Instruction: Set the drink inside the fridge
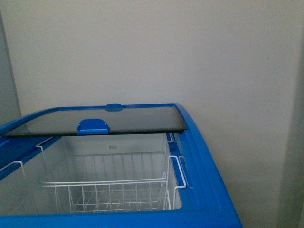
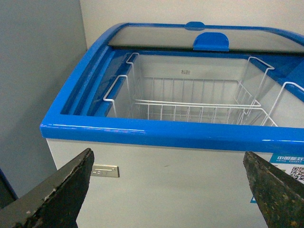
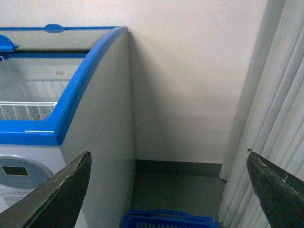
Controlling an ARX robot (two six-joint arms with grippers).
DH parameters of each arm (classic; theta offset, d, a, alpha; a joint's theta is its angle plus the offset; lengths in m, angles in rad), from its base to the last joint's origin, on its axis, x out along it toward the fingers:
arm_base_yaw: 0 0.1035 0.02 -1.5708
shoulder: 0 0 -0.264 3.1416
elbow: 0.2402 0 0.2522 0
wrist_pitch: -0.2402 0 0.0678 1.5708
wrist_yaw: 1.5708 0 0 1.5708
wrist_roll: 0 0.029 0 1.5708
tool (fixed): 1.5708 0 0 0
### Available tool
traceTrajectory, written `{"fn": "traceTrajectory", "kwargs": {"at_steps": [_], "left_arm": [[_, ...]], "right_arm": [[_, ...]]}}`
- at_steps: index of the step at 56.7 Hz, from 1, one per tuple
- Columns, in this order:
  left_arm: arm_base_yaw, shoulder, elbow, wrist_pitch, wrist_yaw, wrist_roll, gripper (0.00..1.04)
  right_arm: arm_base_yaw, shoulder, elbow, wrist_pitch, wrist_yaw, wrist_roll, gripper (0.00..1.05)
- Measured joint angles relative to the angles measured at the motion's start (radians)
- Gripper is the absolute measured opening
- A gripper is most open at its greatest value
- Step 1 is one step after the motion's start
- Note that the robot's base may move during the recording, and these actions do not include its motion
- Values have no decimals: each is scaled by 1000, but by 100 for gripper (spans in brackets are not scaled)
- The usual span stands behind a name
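The fridge [image 1: 204, 171] is a white chest freezer with a blue rim. Its glass lid [image 1: 99, 119] is slid back, so the front half stands open. White wire baskets [image 1: 109, 190] hang inside and hold nothing I can see. The fridge also shows in the left wrist view [image 2: 166, 135] and in the right wrist view [image 3: 76, 99], where the grey oval display panel [image 3: 21, 171] shows. My left gripper [image 2: 168, 190] is open and empty in front of the fridge's white front wall. My right gripper [image 3: 168, 190] is open and empty beside the fridge's right side. The drink is out of view.
A blue plastic mesh basket [image 3: 168, 220] stands on the floor right of the fridge. A pale wall [image 1: 190, 52] is behind the fridge. White curtains [image 3: 273, 118] hang at the right. A grey panel [image 2: 33, 85] stands left of the fridge.
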Motion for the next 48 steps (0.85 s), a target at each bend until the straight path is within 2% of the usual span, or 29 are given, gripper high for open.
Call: {"fn": "traceTrajectory", "kwargs": {"at_steps": [48], "left_arm": [[0,0,0,0,0,0,97]], "right_arm": [[0,0,0,0,0,0,98]]}}
